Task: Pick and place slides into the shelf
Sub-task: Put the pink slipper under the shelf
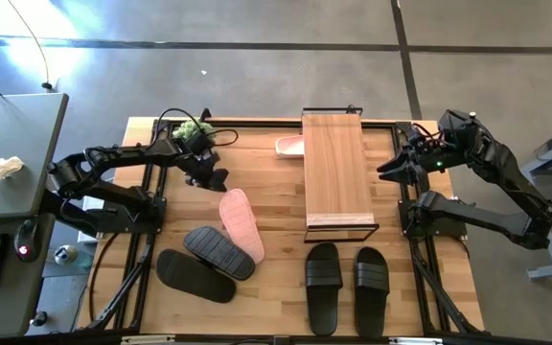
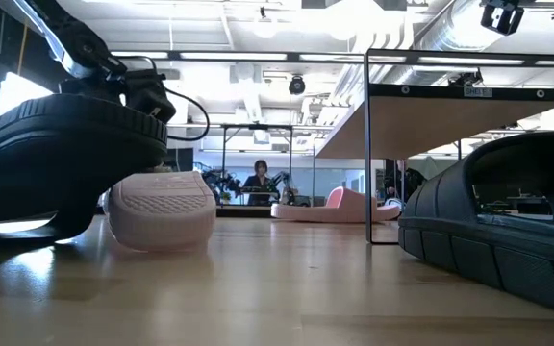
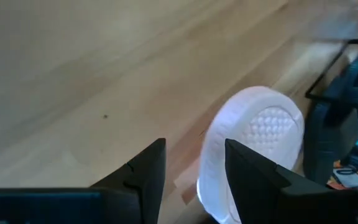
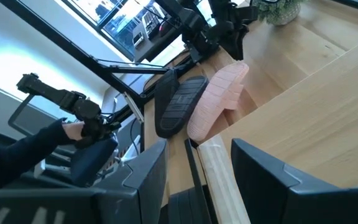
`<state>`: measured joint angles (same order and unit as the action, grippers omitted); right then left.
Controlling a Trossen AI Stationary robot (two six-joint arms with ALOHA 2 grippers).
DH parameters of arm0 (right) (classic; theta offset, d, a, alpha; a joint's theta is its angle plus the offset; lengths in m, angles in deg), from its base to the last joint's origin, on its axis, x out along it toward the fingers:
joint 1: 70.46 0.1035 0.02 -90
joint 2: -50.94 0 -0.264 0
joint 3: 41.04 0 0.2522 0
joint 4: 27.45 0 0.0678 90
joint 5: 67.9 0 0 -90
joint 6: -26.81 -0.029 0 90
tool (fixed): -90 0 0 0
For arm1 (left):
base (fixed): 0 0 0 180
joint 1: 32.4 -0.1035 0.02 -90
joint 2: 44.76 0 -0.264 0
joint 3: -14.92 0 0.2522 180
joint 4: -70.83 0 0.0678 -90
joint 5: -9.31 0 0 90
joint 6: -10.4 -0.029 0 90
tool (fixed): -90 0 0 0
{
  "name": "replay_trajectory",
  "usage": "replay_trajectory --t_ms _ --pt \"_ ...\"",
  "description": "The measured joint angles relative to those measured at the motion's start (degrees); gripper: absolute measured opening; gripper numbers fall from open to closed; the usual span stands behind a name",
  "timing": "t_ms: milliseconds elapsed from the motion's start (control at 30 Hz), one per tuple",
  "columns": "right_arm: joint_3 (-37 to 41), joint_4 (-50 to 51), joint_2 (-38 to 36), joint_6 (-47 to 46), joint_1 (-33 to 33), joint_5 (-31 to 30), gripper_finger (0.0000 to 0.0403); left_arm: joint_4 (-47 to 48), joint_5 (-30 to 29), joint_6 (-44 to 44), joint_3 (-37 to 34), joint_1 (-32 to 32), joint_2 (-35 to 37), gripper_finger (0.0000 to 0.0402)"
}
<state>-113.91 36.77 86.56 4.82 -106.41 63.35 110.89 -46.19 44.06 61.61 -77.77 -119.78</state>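
The left tool (image 1: 217, 178) hangs with its fingers parted and empty just above the near end of the pink slide (image 1: 241, 223) lying sole-up on the counter (image 1: 276, 251); the right tool (image 1: 388, 171), fingers apart and empty, waits beside the shelf (image 1: 333, 168)

Pink slide (image 1: 241, 224) matt, ridged sole; shelf (image 1: 333, 169) smooth light-wood top, black wire frame.

Grey concrete floor (image 1: 257, 57), grey desk (image 1: 12, 153), bright ceiling lights (image 2: 354, 14).
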Motion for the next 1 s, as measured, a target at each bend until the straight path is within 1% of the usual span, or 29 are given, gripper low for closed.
replay_trajectory --t_ms 100,200,300,400,567,833,1000 --pt "0.0 0.3 0.0 0.0 0.0 0.0 0.0167 -0.1 1.2 -0.3 0.0 0.0 0.0 0.0150" --pt "0.0 0.4 0.0 0.0 0.0 0.1 0.0167 -0.2 1.2 -0.4 0.0 0.0 -0.1 0.0150" --pt "0.0 0.4 0.0 -0.5 0.0 0.2 0.0167 -1.0 1.1 -0.3 0.0 0.0 -1.0 0.0150" --pt "0.0 0.4 0.0 -0.6 0.0 0.3 0.0167 -2.3 2.4 -0.2 0.0 0.0 -2.5 0.0150" --pt "0.0 0.7 0.0 -0.7 0.0 0.2 0.0167 -4.9 5.7 0.1 0.0 0.0 -5.4 0.0150" --pt "0.0 0.8 0.0 -1.5 0.0 0.2 0.0167 -11.3 13.6 -0.2 0.0 0.0 -5.8 0.0150" --pt "0.0 0.8 0.0 -1.5 0.0 0.2 0.0167 -11.1 14.8 -0.2 0.0 0.0 -5.8 0.0150"
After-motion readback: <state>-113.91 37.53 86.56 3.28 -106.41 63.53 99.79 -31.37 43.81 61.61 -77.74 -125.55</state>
